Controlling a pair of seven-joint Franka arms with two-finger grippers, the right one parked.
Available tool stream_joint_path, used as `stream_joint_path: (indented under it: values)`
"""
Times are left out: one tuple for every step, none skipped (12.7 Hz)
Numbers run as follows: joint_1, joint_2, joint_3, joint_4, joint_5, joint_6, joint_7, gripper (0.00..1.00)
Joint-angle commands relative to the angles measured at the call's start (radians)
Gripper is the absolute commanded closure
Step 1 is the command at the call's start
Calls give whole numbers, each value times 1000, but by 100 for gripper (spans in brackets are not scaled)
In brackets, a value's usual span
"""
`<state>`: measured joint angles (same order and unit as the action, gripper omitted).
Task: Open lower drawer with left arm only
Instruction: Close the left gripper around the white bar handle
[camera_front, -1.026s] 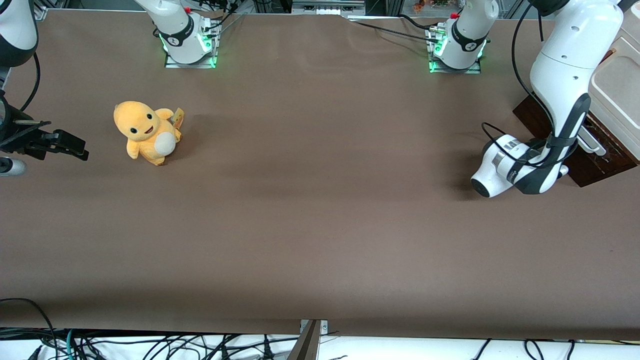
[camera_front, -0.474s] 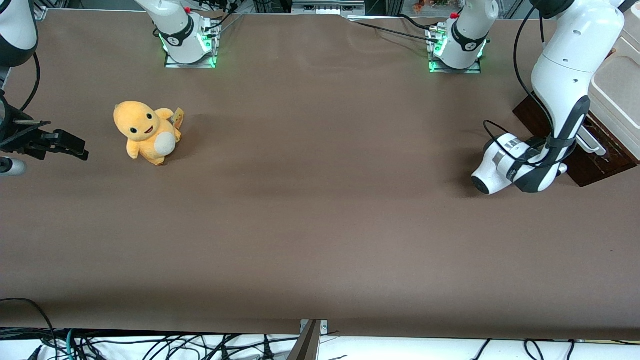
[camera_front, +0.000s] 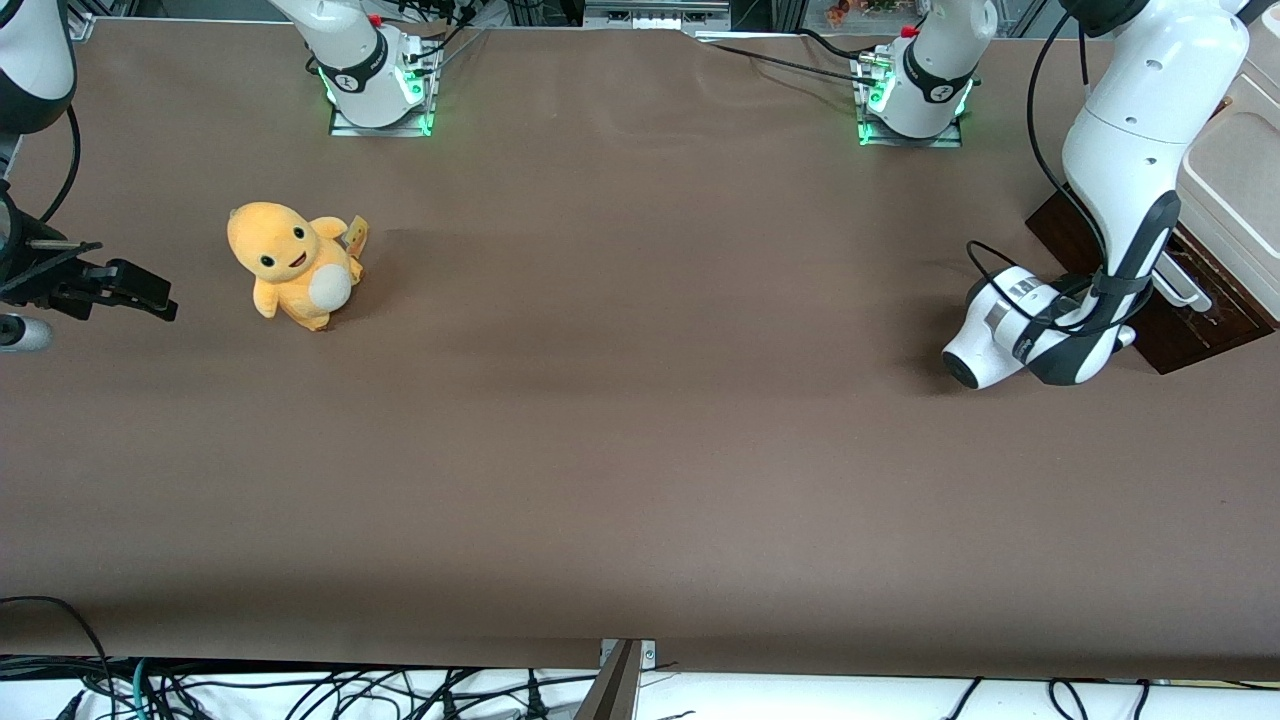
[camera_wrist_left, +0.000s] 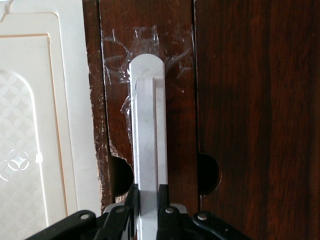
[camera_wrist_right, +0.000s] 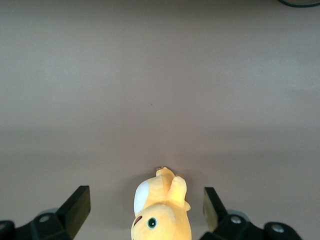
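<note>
Now pincer (camera_wrist_left: 148, 200) clenched on silver bar handle (camera_wrist_left: 148, 130) of lower drawer (camera_wrist_left: 175, 60), fingers (camera_wrist_left: 132, 200) pressing both sides.

The left arm (camera_front: 1125, 170) bends low, its tool (camera_wrist_left: 148, 202) clamped tight.

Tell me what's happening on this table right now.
The left arm is working at a small cabinet at its end of the table. Its tool is shut on the silver bar handle of the dark-brown lower drawer, gripping the bar from both sides. An orange plush toy sits untouched toward the parked arm's end of the table.
</note>
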<state>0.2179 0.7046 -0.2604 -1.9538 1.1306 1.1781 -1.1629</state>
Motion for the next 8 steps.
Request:
stream_joint_path:
  values:
    - [-3,-10,-13,-7,23,2,20,92]
    - [-6,-11,-16,-2,17,-3,22,92]
    - [-18,-11,-19,1,12,-8,26,92]
    - [-37,-11,-19,1,11,-11,23,92]
    - [-45,-11,-19,3,11,-14,26,92]
    - [-45,-11,-19,15,9,-17,28,92]
    - [-46,-11,-19,22,9,-20,32,92]
    - [-51,-11,-19,24,9,-20,26,92]
